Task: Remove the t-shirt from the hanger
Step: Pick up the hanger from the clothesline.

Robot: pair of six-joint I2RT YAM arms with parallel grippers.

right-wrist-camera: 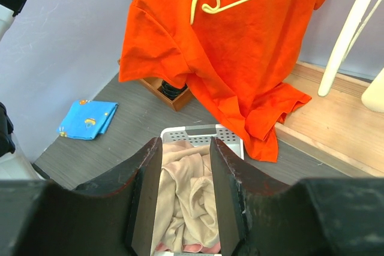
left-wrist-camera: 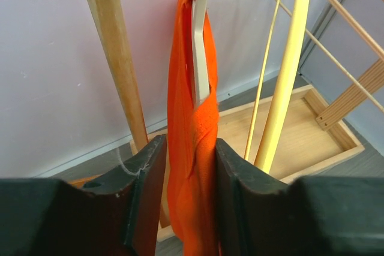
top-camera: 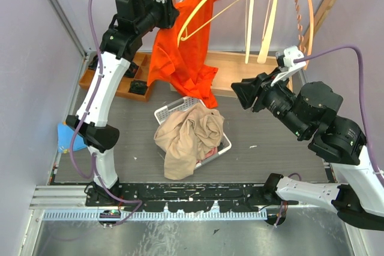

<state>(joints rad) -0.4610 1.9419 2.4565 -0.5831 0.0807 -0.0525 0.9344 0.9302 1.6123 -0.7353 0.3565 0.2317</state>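
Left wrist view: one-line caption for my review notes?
Left gripper straddles the orange t-shirt hanging on its white hanger.

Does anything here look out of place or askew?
The orange t-shirt hangs lopsided, bunched to one side, its hem trailing onto the wooden base. A blue cloth lies alone on the far left.

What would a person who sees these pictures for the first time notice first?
The bright orange t-shirt hanging at the back, with the left fingers on either side of it. Below it, a white basket holds beige clothes.
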